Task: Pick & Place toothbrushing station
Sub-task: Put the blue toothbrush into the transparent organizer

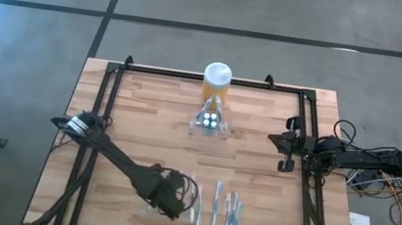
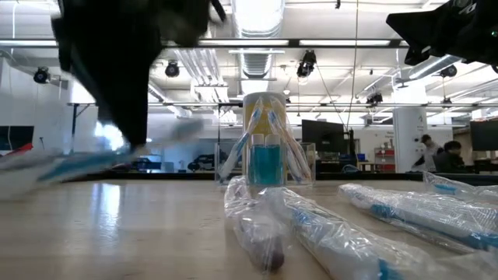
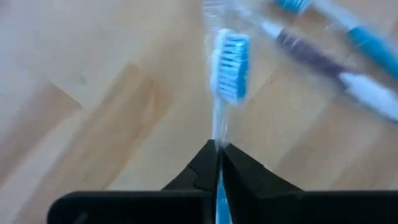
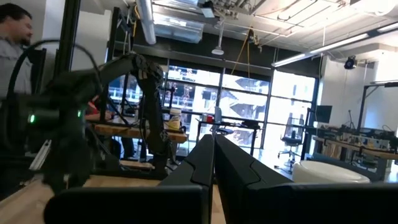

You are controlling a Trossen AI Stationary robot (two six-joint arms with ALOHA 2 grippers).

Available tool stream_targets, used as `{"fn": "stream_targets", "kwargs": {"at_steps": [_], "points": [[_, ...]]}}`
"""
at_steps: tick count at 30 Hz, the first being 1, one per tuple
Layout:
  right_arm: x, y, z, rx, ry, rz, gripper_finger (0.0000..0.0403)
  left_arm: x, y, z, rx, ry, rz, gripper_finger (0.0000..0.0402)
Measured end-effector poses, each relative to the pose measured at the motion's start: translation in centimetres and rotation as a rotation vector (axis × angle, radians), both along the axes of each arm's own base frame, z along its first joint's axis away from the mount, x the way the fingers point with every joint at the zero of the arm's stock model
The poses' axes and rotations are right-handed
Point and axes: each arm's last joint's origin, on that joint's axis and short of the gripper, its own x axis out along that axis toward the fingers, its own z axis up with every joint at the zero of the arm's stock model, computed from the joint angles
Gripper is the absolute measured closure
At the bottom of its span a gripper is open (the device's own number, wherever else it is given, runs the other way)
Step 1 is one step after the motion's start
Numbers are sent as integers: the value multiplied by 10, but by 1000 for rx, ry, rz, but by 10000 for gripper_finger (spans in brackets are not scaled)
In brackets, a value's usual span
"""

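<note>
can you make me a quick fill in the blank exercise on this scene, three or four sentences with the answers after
1. The left gripper is shut on a wrapped ____ with blue bristles.
2. The clear toothbrushing station stands right in front of a yellow jar with a ____ lid.
3. The right gripper waits at the table's ____ edge, shut and holding nothing.
4. The other wrapped toothbrushes lie along the table's ____ edge.

Missing words: toothbrush; white; right; front
</note>
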Motion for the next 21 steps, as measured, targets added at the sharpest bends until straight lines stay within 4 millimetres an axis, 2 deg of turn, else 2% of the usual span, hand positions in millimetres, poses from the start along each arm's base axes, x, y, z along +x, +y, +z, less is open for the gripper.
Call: {"fn": "stream_targets", "kwargs": {"at_steps": [4, 8, 13, 16, 21], "points": [[0, 0, -1, 2, 11, 1, 394, -19, 4, 32, 90, -125, -37, 394], [1, 0, -1, 28, 13, 10, 394, -47, 11, 67, 194, -286, -66, 394], [1, 0, -3, 33, 28, 12, 394, -87, 19, 93, 315, -468, -136, 397], [1, 0, -3, 34, 34, 13, 394, -108, 26, 96, 358, -558, -222, 396], [1, 0, -3, 34, 34, 12, 394, -132, 36, 78, 354, -715, -328, 398]]}}
